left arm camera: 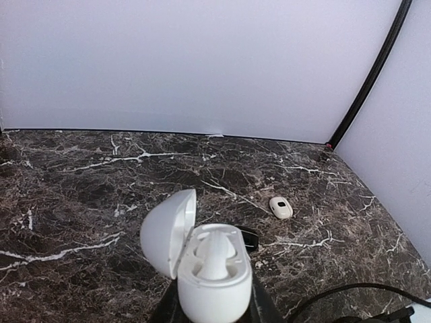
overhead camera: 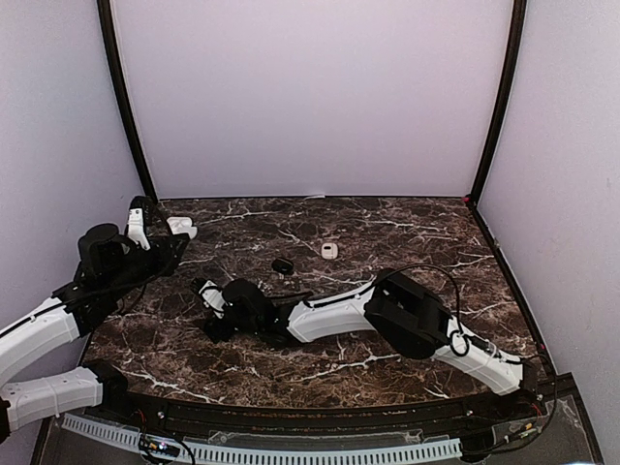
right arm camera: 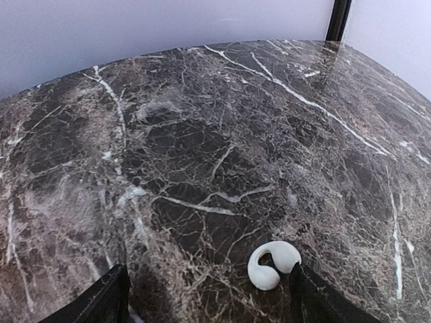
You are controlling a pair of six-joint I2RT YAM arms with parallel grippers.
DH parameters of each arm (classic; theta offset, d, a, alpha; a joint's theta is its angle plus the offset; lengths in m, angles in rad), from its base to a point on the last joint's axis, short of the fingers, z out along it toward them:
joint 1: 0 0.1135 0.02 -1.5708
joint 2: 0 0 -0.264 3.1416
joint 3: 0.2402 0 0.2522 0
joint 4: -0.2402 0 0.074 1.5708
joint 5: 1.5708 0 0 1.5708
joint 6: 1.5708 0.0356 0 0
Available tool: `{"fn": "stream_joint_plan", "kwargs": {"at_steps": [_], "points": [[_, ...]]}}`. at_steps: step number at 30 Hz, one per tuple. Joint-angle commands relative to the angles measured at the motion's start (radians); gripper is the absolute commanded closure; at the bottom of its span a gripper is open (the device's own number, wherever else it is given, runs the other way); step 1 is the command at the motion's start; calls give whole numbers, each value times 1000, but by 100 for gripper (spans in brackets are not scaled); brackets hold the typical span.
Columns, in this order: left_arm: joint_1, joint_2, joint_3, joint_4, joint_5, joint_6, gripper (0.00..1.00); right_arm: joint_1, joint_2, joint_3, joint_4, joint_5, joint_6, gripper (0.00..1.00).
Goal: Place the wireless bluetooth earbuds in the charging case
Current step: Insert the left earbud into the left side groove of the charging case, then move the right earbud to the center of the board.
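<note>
My left gripper (left arm camera: 214, 313) is shut on an open white charging case (left arm camera: 212, 282), held upright above the table with its lid swung out to the left. No earbud sits in the case. In the top view the case (overhead camera: 181, 229) is at the far left. My right gripper (right arm camera: 209, 286) is open and low over the marble. A white C-shaped earbud (right arm camera: 273, 264) lies on the table just inside its right finger (right arm camera: 316, 303). In the top view the right gripper (overhead camera: 208, 302) reaches across to the left half of the table.
A small white pill-shaped piece with a dark mark (overhead camera: 329, 250) lies mid-table; it also shows in the left wrist view (left arm camera: 281, 207). A small black piece (overhead camera: 282, 265) lies near it, just behind the held case (left arm camera: 248, 237). White walls enclose the dark marble table (overhead camera: 387, 368).
</note>
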Motion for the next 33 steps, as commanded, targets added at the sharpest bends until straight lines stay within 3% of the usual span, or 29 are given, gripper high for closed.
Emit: {"fn": "stream_joint_plan", "kwargs": {"at_steps": [1,6,8,19,26,33], "points": [[11,-18,35,-21,-1,-8,87,-31,81,156,-127,15,68,19],[14,-33,20,1,8,-7,87,-47,136,244,-195,37,76,22],[15,-37,16,4,9,-6,87,-54,154,270,-216,17,79,28],[17,-41,-5,26,33,2,87,-66,139,241,-225,-78,73,87],[18,-21,-18,65,87,6,87,-72,-96,-126,-45,-46,81,91],[11,86,-44,162,240,-12,88,-79,-431,-638,128,-12,112,92]]}}
